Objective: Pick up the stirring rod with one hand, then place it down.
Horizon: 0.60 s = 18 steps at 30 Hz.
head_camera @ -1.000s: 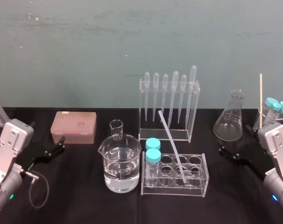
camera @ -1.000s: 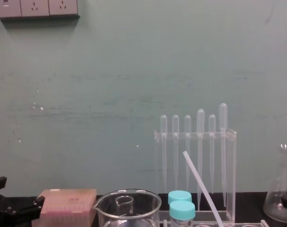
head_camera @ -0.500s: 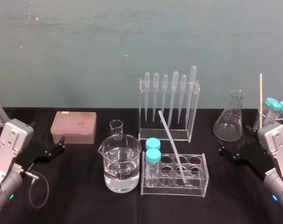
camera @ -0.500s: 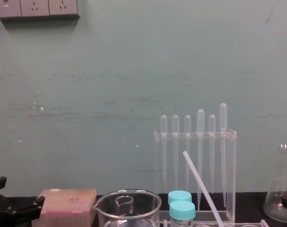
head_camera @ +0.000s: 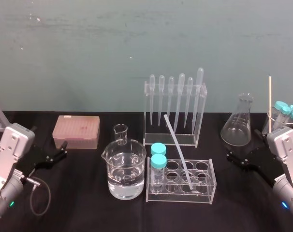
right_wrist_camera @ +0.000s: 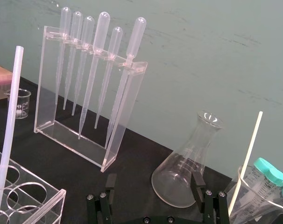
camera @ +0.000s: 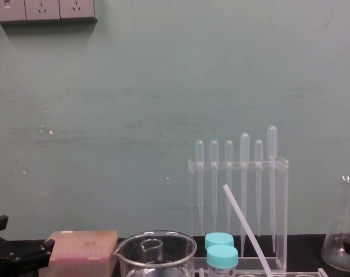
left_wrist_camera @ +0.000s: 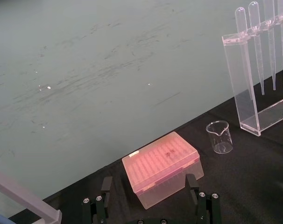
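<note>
Left pincer (head_camera: 63, 149), right pincer (head_camera: 241, 145) unmoved, splayed

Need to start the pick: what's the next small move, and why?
Probably swing the right gripper left toward the upper half of the stirring rod. The rod leans unheld in the test tube rack; that gripper sits open-fingered by the flask, nearer than the left gripper by the pink box.

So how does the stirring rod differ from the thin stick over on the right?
The stirring rod is translucent white and thicker; the stick is cream-coloured and thinner. The stirring rod leans in the tube rack; the stick stands nearly upright in a beaker. Both are long, straight and untouched.
</note>
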### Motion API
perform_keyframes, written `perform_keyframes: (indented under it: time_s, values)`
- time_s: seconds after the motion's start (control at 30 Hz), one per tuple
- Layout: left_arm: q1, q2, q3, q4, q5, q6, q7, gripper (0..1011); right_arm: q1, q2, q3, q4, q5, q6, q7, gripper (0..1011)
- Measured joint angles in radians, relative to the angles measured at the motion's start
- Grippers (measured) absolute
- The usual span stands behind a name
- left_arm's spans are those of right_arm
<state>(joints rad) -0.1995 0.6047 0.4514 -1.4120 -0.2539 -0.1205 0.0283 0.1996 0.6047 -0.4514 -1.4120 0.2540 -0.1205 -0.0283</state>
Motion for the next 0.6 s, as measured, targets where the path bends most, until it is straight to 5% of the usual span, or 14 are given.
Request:
perform_keyframes:
  time_s: [0.6]
  values:
    - [0.000,0.000,0.000,0.000,0.000,0.000,0.000,1000,0.022,-0.006,0.014,-0.007,-0.005,0.043,0.035,1000]
